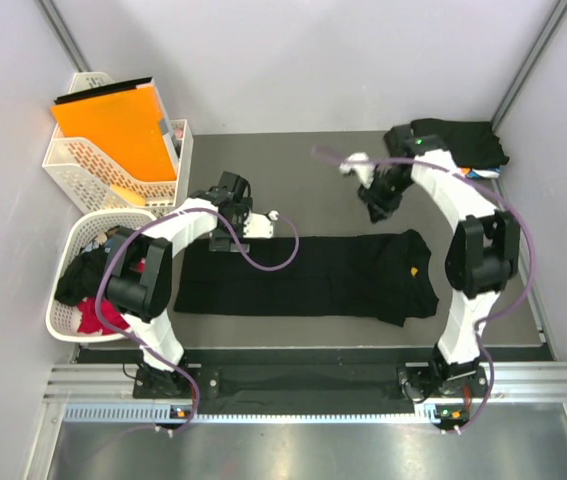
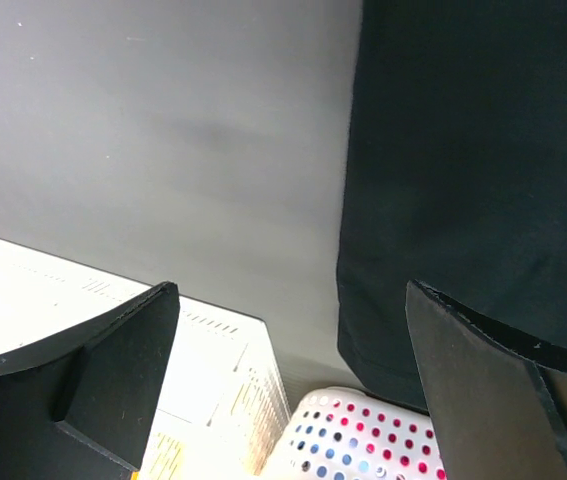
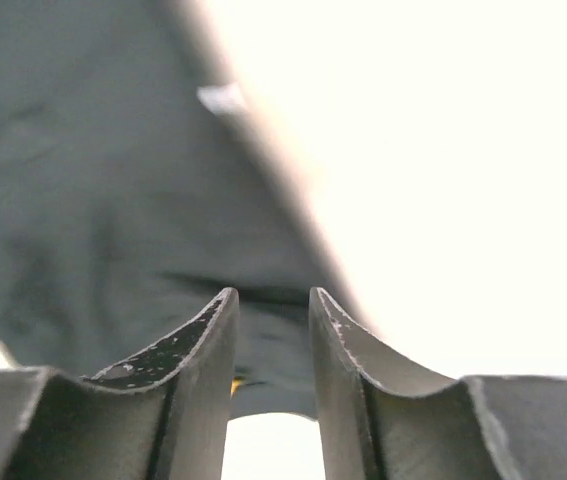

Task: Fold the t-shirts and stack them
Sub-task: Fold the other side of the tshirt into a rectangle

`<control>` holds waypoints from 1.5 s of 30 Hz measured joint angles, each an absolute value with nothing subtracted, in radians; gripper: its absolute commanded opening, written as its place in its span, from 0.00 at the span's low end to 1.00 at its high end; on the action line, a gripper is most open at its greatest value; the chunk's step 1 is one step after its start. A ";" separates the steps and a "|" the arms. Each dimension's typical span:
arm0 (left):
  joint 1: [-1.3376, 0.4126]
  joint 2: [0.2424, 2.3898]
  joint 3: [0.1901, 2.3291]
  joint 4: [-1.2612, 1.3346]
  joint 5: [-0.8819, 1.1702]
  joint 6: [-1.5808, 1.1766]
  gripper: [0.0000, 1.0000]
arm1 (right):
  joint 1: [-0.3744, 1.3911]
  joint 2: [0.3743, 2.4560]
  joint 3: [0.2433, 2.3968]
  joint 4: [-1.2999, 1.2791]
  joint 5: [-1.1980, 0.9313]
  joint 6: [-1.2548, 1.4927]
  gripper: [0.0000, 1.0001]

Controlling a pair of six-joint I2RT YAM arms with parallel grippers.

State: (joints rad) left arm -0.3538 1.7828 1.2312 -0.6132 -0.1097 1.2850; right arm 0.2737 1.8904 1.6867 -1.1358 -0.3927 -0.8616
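Note:
One black t-shirt (image 1: 308,275) lies flat across the middle of the table as a long folded strip, with a small orange tag near its right end. My left gripper (image 1: 235,232) hovers over the strip's far left corner. In the left wrist view it (image 2: 291,290) is wide open and empty, the shirt's edge (image 2: 463,180) to its right. My right gripper (image 1: 375,202) hangs above the table just beyond the shirt's far right part. In the right wrist view it (image 3: 273,295) is open by a narrow gap with nothing between the fingers, the black cloth (image 3: 83,180) below.
A pile of black t-shirts (image 1: 460,140) sits at the back right corner. A round white basket (image 1: 63,300) with black, red and blue clothes stands at the left, also seen in the left wrist view (image 2: 363,440). Behind it, lattice baskets (image 1: 83,165) hold an orange folder (image 1: 115,125).

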 measured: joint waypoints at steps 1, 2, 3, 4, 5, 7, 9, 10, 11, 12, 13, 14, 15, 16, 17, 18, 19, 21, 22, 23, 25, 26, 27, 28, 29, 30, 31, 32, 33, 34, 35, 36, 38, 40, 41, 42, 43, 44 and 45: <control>-0.354 1.786 1.231 -0.607 -0.113 1.285 0.99 | 0.238 1.931 1.747 -1.134 -0.398 -0.839 0.33; -0.354 1.789 1.231 -0.599 -0.115 1.285 0.99 | 0.212 1.964 1.791 -1.135 -0.410 -0.823 0.33; -0.354 1.792 1.229 -0.590 -0.118 1.285 0.99 | 0.178 2.000 1.840 -1.145 -0.430 -0.804 0.33; -0.354 1.792 1.226 -0.583 -0.121 1.285 0.99 | 0.152 2.030 1.873 -1.146 -0.448 -0.786 0.33; -0.354 1.792 1.221 -0.570 -0.123 1.285 0.99 | 0.128 2.051 1.894 -1.151 -0.463 -0.772 0.33; -0.354 1.792 1.207 -0.539 -0.135 1.286 0.99 | 0.093 2.073 1.906 -1.164 -0.482 -0.749 0.33; -0.354 1.793 1.197 -0.520 -0.144 1.285 0.99 | 0.078 2.077 1.906 -1.182 -0.496 -0.737 0.33; -0.353 1.794 1.195 -0.514 -0.147 1.285 0.99 | 0.074 2.077 1.906 -1.187 -0.504 -0.731 0.31; -0.353 1.797 1.195 -0.511 -0.148 1.285 0.99 | 0.071 2.077 1.905 -1.190 -0.513 -0.727 0.30; -0.354 1.799 1.195 -0.505 -0.148 1.285 0.99 | 0.068 2.077 1.897 -1.188 -0.527 -0.720 0.28; -0.354 1.804 1.195 -0.499 -0.150 1.285 0.99 | 0.067 2.077 1.895 -1.190 -0.530 -0.720 0.27; -0.354 1.808 1.195 -0.496 -0.151 1.285 0.99 | 0.065 2.077 1.882 -1.186 -0.541 -0.715 0.27; -0.353 1.814 1.195 -0.495 -0.151 1.285 0.99 | 0.063 2.077 1.868 -1.186 -0.550 -0.712 0.27; -0.353 1.820 1.195 -0.495 -0.152 1.285 0.99 | 0.061 2.077 1.855 -1.187 -0.555 -0.708 0.27; -0.353 1.826 1.195 -0.494 -0.152 1.285 0.99 | 0.057 2.078 1.843 -1.190 -0.565 -0.704 0.27; -0.353 1.832 1.195 -0.494 -0.153 1.285 0.99 | 0.053 2.082 1.838 -1.199 -0.576 -0.701 0.27; -0.354 1.840 1.195 -0.494 -0.155 1.285 0.99 | 0.047 2.086 1.838 -1.206 -0.588 -0.700 0.27; -0.354 1.850 1.198 -0.493 -0.163 1.285 0.99 | 0.033 2.098 1.838 -1.221 -0.611 -0.695 0.27; -0.355 1.851 1.200 -0.493 -0.165 1.285 0.99 | 0.023 2.104 1.838 -1.229 -0.623 -0.693 0.28; -0.355 1.852 1.200 -0.493 -0.167 1.285 0.99 | 0.015 2.109 1.838 -1.235 -0.634 -0.691 0.28; -0.355 1.855 1.203 -0.493 -0.170 1.284 0.99 | -0.010 2.118 1.837 -1.251 -0.660 -0.686 0.28; -0.355 1.856 1.205 -0.493 -0.172 1.283 0.99 | -0.021 2.119 1.836 -1.254 -0.668 -0.683 0.28; -0.355 1.858 1.207 -0.494 -0.174 1.282 0.99 | -0.036 2.119 1.834 -1.261 -0.680 -0.683 0.28; -0.355 1.858 1.207 -0.494 -0.174 1.282 0.99 | -0.047 2.120 1.834 -1.272 -0.687 -0.680 0.28; -0.355 1.859 1.208 -0.493 -0.175 1.282 0.99 | -0.057 2.123 1.834 -1.282 -0.695 -0.679 0.28; -0.355 1.859 1.208 -0.493 -0.175 1.282 0.99 | -0.063 2.128 1.834 -1.289 -0.700 -0.679 0.28; -0.355 1.860 1.209 -0.494 -0.176 1.282 0.99 | -0.070 2.136 1.833 -1.300 -0.707 -0.680 0.28; -0.355 1.861 1.210 -0.494 -0.177 1.282 0.99 | -0.075 2.143 1.832 -1.307 -0.710 -0.680 0.28; -0.355 1.862 1.213 -0.495 -0.178 1.281 0.99 | -0.077 2.148 1.831 -1.311 -0.711 -0.680 0.29; -0.355 1.866 1.217 -0.498 -0.178 1.281 0.99 | -0.081 2.150 1.824 -1.313 -0.712 -0.679 0.29; -0.355 1.869 1.222 -0.500 -0.178 1.281 0.99 | -0.083 2.151 1.820 -1.317 -0.713 -0.679 0.29; -0.355 1.872 1.227 -0.501 -0.179 1.281 0.99 | -0.084 2.151 1.818 -1.324 -0.713 -0.679 0.29; -0.355 1.875 1.231 -0.501 -0.181 1.281 0.99 | -0.086 2.151 1.811 -1.330 -0.714 -0.679 0.29; -0.355 1.876 1.233 -0.501 -0.181 1.281 0.99 | -0.093 2.151 1.803 -1.332 -0.713 -0.678 0.30; -0.355 1.877 1.235 -0.501 -0.181 1.281 0.99 | -0.098 2.151 1.800 -1.333 -0.712 -0.678 0.31; -0.355 1.879 1.236 -0.501 -0.181 1.281 0.99 | -0.104 2.151 1.799 -1.336 -0.712 -0.677 0.31; -0.355 1.881 1.238 -0.502 -0.181 1.281 0.99 | -0.112 2.151 1.798 -1.335 -0.711 -0.677 0.31; -0.355 1.882 1.240 -0.502 -0.182 1.281 0.99 | -0.120 2.150 1.797 -1.335 -0.710 -0.677 0.32; -0.355 1.882 1.240 -0.501 -0.182 1.281 0.99 | -0.128 2.148 1.793 -1.334 -0.709 -0.677 0.32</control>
State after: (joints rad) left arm -0.3546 1.8824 1.2400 -0.5014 -0.1818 1.2808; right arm -0.1280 2.1475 1.7927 -1.3342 -0.7090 -0.6769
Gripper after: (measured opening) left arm 0.990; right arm 0.311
